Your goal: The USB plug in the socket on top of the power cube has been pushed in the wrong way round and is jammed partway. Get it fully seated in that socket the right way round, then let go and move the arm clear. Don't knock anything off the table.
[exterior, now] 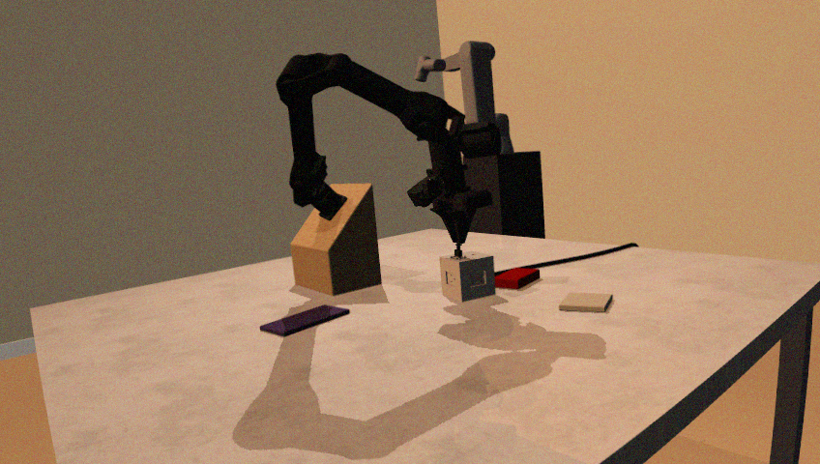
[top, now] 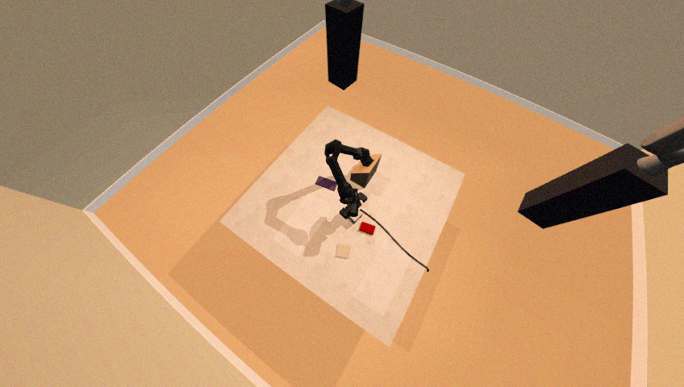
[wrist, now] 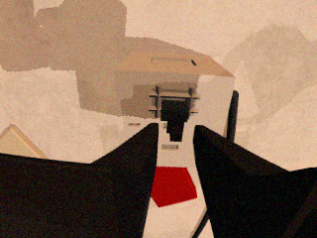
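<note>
The power cube [exterior: 477, 281] [wrist: 215, 101] stands on the table, pale with outlined openings on its sides. The black USB plug [exterior: 457, 252] [wrist: 174, 111] stands upright in the socket on its top; which way round it is and how deep it sits cannot be told. My gripper [exterior: 458, 242] [wrist: 175, 132] points down just above the cube, at the plug. Its fingers are a little apart, with a gap on both sides of the plug's narrow end in the wrist view, and hold nothing. In the top view the arm hides the plug and most of the cube.
A red block [top: 367, 228] [exterior: 516, 277] [wrist: 173, 186] lies close beside the cube. A black cable [top: 393, 238] [exterior: 581, 260] runs from behind the cube. A beige block [top: 342, 251] [exterior: 585, 302] and a purple slab [top: 326, 183] [exterior: 305, 319] lie farther off. A wooden wedge [exterior: 356, 252] bears the arm's base.
</note>
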You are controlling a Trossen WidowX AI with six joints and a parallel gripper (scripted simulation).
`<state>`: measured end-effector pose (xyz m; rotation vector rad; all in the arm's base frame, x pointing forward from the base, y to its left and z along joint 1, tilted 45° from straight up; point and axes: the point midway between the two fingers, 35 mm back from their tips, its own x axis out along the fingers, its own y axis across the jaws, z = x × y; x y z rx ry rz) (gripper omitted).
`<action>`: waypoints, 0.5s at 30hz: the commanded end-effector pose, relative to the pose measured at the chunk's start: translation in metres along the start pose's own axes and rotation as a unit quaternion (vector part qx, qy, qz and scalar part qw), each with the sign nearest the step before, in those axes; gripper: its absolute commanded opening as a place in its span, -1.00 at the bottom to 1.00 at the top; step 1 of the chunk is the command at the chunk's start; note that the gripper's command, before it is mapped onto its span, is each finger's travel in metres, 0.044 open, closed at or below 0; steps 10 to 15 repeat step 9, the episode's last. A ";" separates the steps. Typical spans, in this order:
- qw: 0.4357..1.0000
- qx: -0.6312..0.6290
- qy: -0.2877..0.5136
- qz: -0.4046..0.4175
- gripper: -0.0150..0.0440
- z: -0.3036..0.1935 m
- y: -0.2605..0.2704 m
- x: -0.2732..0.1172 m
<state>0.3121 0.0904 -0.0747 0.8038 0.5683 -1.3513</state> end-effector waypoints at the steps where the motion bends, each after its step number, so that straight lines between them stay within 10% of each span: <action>1: 1.000 0.000 0.000 0.000 -0.17 0.000 0.000 -0.003; 15: 1.000 0.000 0.000 0.000 -0.17 -0.001 0.000 -0.011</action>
